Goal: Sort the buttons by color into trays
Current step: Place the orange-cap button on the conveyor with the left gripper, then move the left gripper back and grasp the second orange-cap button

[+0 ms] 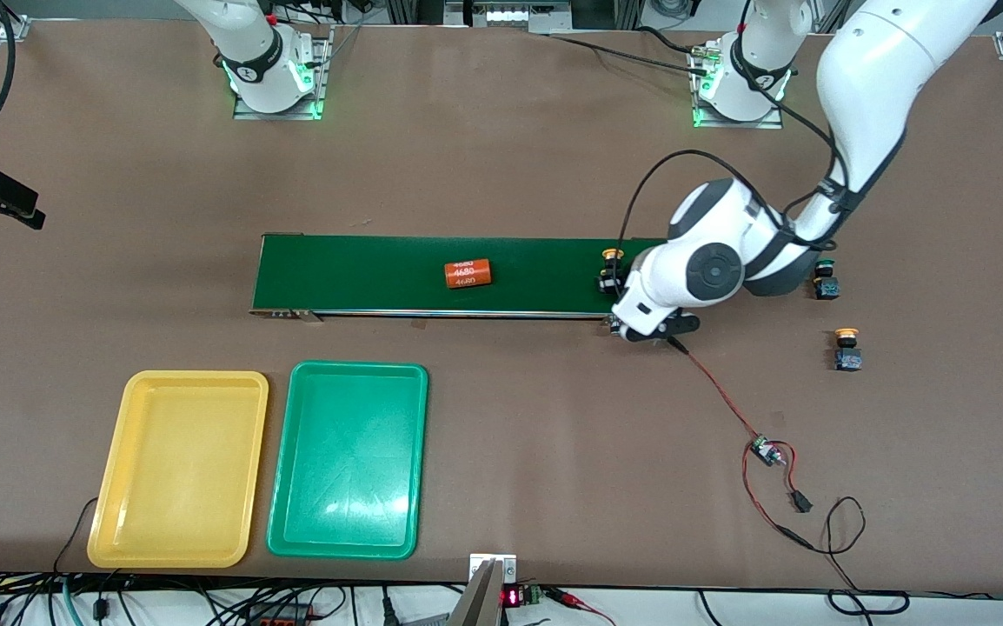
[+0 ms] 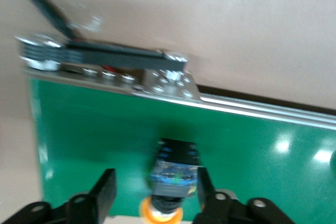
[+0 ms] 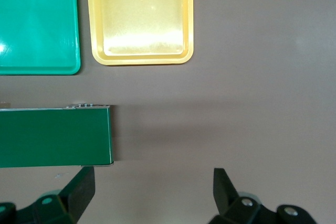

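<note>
the left gripper has its fingers apart around a yellow button on the conveyor belt, not clamping. lifting may tip it. the right gripper waits, spread, yellow tray at twelve o'clock.

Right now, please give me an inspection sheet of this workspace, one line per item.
Surface: brown table, long green conveyor belt on it.
Job's things: yellow tray and green tray side by side, both without buttons; yellow-capped button on the belt; green-capped button and a second yellow-capped button on the table.
Clutter: orange cylinder on the belt.
Grippers: left gripper open around the belt button; right gripper open, waiting.
Cables: red-black wire with small board.
Surroundings: two other white robot arms at the far edge, bundled cables along the near edge.
</note>
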Controlling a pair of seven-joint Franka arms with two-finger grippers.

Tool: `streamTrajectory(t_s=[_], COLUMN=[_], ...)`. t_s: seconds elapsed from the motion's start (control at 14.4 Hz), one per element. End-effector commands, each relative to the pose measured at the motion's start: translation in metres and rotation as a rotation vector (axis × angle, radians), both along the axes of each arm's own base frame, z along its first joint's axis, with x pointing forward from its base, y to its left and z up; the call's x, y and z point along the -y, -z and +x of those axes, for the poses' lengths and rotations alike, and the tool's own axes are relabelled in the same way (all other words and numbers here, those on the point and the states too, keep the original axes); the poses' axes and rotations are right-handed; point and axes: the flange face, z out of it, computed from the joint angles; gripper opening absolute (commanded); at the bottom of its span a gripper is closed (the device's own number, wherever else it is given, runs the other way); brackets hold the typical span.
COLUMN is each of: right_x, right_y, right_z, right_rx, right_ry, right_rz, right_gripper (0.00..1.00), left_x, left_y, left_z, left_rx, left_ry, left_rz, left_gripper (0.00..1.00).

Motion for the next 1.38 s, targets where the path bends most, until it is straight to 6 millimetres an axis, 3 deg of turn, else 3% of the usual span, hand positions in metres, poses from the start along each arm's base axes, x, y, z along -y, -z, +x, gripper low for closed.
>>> streamTrajectory(t_s=[0.0, 0.07, 0.21, 0.28, 0.55, 0.76, 0.97, 1.18, 1.32], right_x=[-0.001, -0.002, -0.003, -0.002, -0.002, -0.001, 0.004, 0.004, 0.005], right_y=[-0.007, -0.007, -0.006, -0.006, -0.007, -0.007, -0.006, -0.006, -0.006], right_z=[-0.011, -0.012, -0.013, -0.013, -0.013, -0.012, -0.013, -0.013, -0.013], right_rx=[0.001, 0.001, -0.007, -0.008, -0.009, -0.008, -0.009, -0.009, -0.007], right_ry=[-0.006, 0.001, 0.053, 0.045, 0.024, 0.025, 0.034, 0.036, 0.039], right_rz=[0.003, 0.003, 0.004, -0.001, -0.001, -0.001, 0.001, 0.001, 0.002], right_gripper=[1.00, 1.00, 1.00, 1.00, 1.00, 1.00, 1.00, 1.00, 1.00], left_x=[-0.026, -0.044, -0.086, -0.112, -0.183, -0.238, -0.304, -0.346, -0.359], left_y=[-0.062, -0.071, -0.071, -0.062, -0.033, -0.017, 0.014, 0.044, 0.063], left_z=[0.033, 0.045, 0.064, 0.072, 0.091, 0.103, 0.110, 0.111, 0.106], left_rx=[-0.018, -0.021, -0.016, -0.004, 0.075, 0.094, 0.107, 0.132, 0.116], left_ry=[-0.014, -0.034, -0.055, -0.049, 0.201, 0.307, 0.385, 0.398, 0.388], left_rz=[0.040, 0.050, 0.065, 0.105, 0.300, 0.319, 0.298, 0.239, 0.215], left_gripper=[1.00, 1.00, 1.00, 1.00, 1.00, 1.00, 1.00, 1.00, 1.00])
